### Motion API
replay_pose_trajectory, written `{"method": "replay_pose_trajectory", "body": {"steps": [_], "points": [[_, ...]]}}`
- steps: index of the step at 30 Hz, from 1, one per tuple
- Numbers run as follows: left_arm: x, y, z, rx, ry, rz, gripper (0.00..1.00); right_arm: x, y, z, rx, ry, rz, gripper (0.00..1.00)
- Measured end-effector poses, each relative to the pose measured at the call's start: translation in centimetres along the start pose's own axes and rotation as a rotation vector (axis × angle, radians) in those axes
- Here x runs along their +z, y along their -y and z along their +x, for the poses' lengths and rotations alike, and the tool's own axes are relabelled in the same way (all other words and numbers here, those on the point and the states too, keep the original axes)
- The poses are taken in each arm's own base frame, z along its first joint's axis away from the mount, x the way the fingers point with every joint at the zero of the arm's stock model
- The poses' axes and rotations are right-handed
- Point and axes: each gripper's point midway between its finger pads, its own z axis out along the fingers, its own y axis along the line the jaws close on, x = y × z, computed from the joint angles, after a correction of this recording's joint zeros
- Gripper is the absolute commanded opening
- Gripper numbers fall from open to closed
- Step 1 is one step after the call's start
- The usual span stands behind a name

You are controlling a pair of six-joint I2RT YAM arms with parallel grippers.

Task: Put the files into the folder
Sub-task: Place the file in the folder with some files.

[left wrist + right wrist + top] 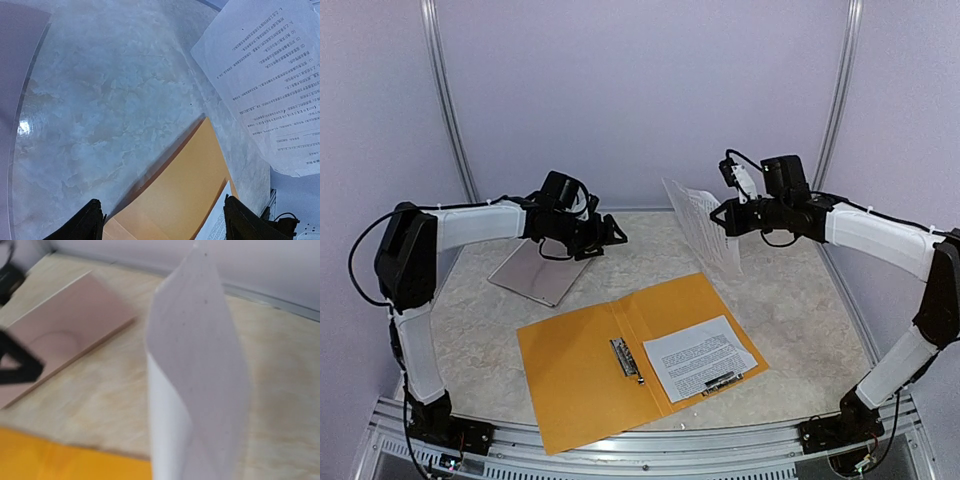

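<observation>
FILES HALFWAY HOME: A printed sheet (705, 228) is held in the air over the far right of the table (800, 310). It is pinched at one edge by the right gripper (724, 217), whose jaws are clamped flat on the paper. The page hangs bowed, its free end sagging under its own weight, and is raised clear of the folder (575, 370), which lies open in the middle of the table. A second sheet (698, 355) is seen lying flat on the folder's right leaf, just beside the metal clip (625, 358) at the spine.

The paper is judged to be very light, limp and easily creased. It can be expected to flutter or fold if moved fast, and to slide on the smooth card once let go. An edge grip, as used here, is thought the best hold. The free end would be laid down first, so that the page is drawn flat over the one in the folder.

The left gripper (608, 233) is shown released, its jaws spread wide with nothing between them. It hovers over the far left of the table, near a grey board (535, 272). The hanging sheet's loose corner could be steadied from that side if support is needed.
</observation>
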Motion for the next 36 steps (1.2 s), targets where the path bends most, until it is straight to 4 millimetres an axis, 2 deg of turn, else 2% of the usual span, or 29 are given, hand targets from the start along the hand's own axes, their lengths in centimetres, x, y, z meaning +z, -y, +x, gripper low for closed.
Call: {"method": "replay_pose_trajectory", "body": {"steps": [4,8,13,16,20,22,27,31,34,36], "points": [[-2.7,-0.1,1.0,0.011,0.033,-0.031,0.82,-0.7,-5.0,0.1,-0.112,-0.027,-0.071,0.0],[-6.2,0.8,1.1,0.043,0.103,-0.057,0.83,-2.3,-8.5,-1.0,-0.174,-0.006,-0.148,0.0],[-12.3,3.2,1.3,0.087,0.236,-0.073,0.86,-5.3,-12.8,-2.3,-0.2,0.048,-0.256,0.0],[-15.8,4.3,2.1,0.098,0.307,-0.093,0.88,-6.8,-16.6,-2.1,-0.21,0.058,-0.342,0.0],[-18.7,4.7,4.4,0.089,0.352,-0.113,0.9,-8.1,-20.8,-1.0,-0.217,0.048,-0.423,0.0],[-19.4,4.5,5.8,0.082,0.35,-0.124,0.9,-8.7,-22.0,-0.5,-0.21,0.039,-0.448,0.0],[-21.9,5.0,9.6,0.084,0.346,-0.162,0.89,-9.0,-22.7,1.1,-0.151,0.013,-0.465,0.0],[-25.4,4.6,10.7,0.051,0.403,-0.189,0.89,-9.1,-25.0,3.1,-0.095,-0.021,-0.515,0.0],[-27.7,3.4,11.0,0.017,0.45,-0.233,0.89,-8.3,-25.4,4.3,-0.025,-0.048,-0.494,0.0],[-28.3,2.3,11.2,0.003,0.461,-0.275,0.89,-6.9,-24.9,5.4,0.028,-0.078,-0.454,0.0]]}}
